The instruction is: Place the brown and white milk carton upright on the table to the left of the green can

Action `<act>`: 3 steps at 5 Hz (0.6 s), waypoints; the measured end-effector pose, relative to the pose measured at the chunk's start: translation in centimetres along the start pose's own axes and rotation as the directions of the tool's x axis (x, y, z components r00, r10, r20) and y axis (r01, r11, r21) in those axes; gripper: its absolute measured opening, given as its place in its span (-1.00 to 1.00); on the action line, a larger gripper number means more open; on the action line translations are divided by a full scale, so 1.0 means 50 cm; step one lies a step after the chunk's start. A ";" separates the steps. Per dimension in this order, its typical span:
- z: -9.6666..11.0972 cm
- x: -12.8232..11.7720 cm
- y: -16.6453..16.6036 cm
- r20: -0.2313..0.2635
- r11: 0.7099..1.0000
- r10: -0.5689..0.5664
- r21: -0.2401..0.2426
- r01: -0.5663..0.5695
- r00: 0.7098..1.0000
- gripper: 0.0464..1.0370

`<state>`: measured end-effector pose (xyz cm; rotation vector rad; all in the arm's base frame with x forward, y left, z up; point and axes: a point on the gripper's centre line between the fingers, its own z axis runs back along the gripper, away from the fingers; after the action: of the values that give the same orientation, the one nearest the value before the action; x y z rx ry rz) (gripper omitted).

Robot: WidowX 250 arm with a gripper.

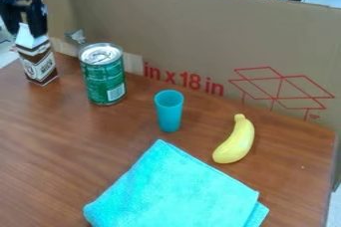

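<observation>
The black gripper (24, 28) hangs down in the upper left corner, right at the pointed white top of a brown and white carton (40, 64). Below it the carton stands on the wooden table at the far left, its base low near the cardboard wall. Whether the gripper holds the carton or merely surrounds its top cannot be made out. To the carton's right stands an upright green can (104, 76) with a silver lid. A teal cup (169, 111) is upright near the middle, and a yellow banana (236, 141) lies to its right.
A folded turquoise cloth (176, 191) lies at the front centre of the wooden table (40, 146). Along the table's back runs a tall cardboard wall (200, 32) with red print. The table's right edge falls just beyond the banana.
</observation>
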<state>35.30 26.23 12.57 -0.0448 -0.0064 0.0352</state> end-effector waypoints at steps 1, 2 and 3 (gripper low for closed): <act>0.092 -0.031 -0.023 0.072 0.998 -0.027 0.065 0.022 0.997 0.95; 0.137 -0.113 -0.076 0.063 0.990 -0.042 0.140 0.033 0.997 0.95; 0.152 -0.161 -0.170 0.070 0.979 -0.139 0.163 0.126 0.988 0.95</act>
<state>27.52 17.81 20.51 0.1158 -0.0881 -0.0961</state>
